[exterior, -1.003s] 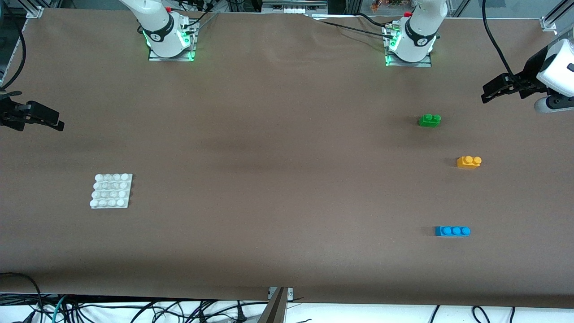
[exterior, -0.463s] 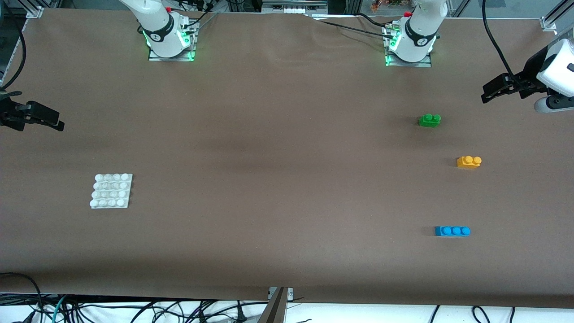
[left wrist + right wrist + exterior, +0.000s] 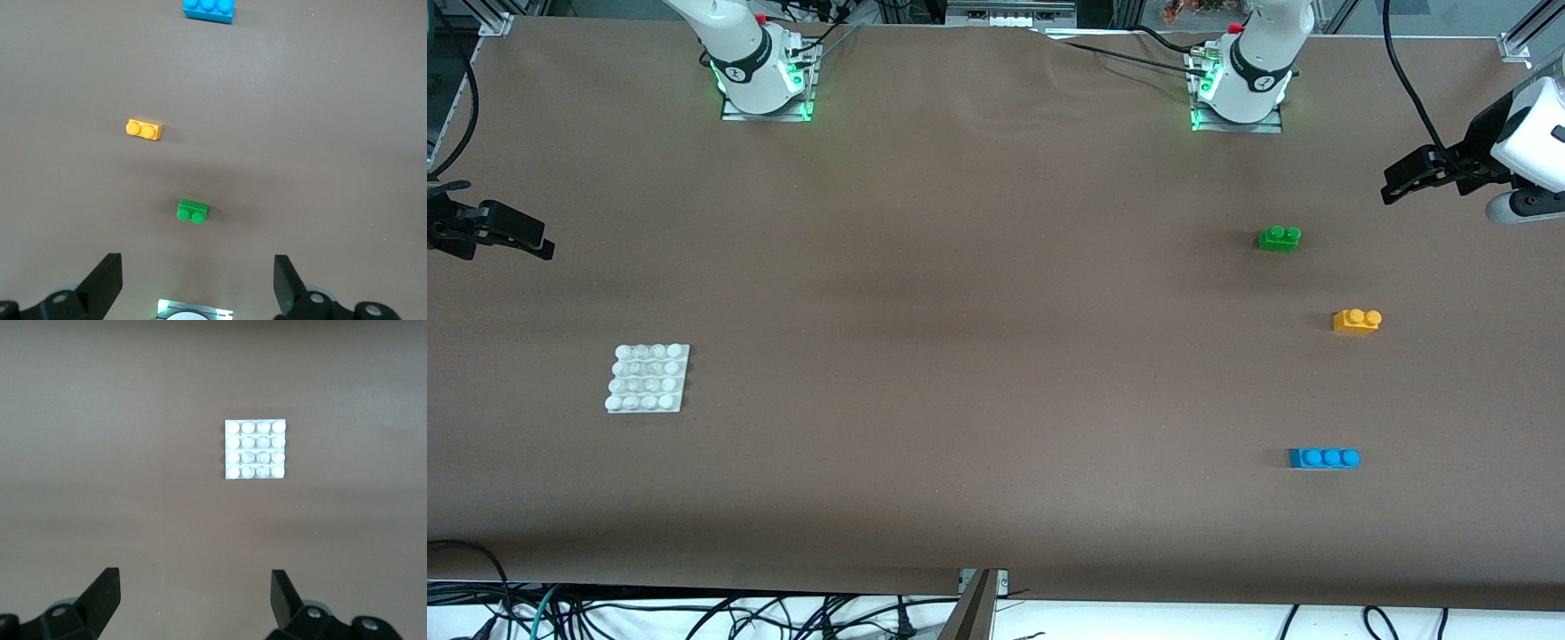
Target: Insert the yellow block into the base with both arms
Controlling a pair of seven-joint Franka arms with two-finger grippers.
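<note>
base (image 3: 647, 379) toward the right arm's end, three bricks toward the left arm's end, yellow block (image 3: 1356, 320) between the other two

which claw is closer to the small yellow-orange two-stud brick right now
Left. The left claw hangs open at the left arm's end of the table, where the small yellow-orange two-stud brick lies. The right claw hangs open at the right arm's end.

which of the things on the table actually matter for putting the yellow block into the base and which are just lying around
Belongs to the job:
yellow block, toward the left arm's end of the table
base, toward the right arm's end
left gripper, open, waiting high
right gripper, open, waiting high

Just lying about:
green brick, farther from the front camera than the yellow block
blue brick, nearer to it
</note>
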